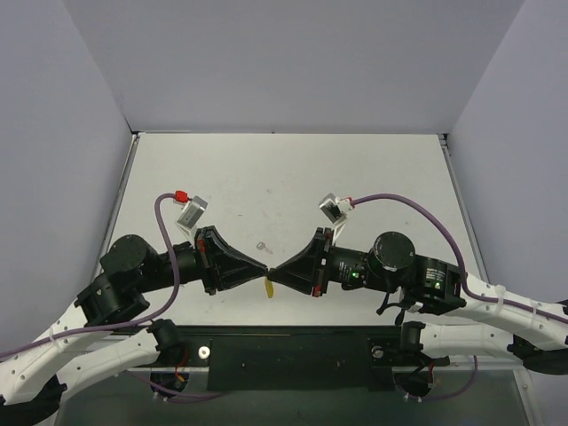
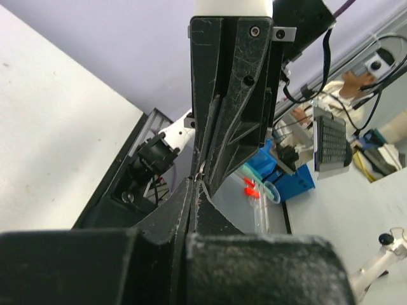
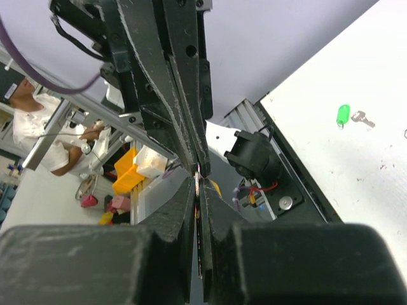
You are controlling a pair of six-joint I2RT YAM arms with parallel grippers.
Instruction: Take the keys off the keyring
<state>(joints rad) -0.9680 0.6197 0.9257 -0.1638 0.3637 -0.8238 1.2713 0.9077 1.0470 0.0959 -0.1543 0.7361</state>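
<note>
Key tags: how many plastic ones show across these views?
2. A yellow tag hangs below where the left gripper and right gripper meet; a green tag lies on the table, seen only from the right wrist. Others may be hidden.

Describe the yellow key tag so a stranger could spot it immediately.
Find where the left gripper and right gripper meet tip to tip over the white table. The yellow key tag sticks out from that point toward the table's near edge. It is yellow plastic; the small key lying farther back is bare silver.
</note>
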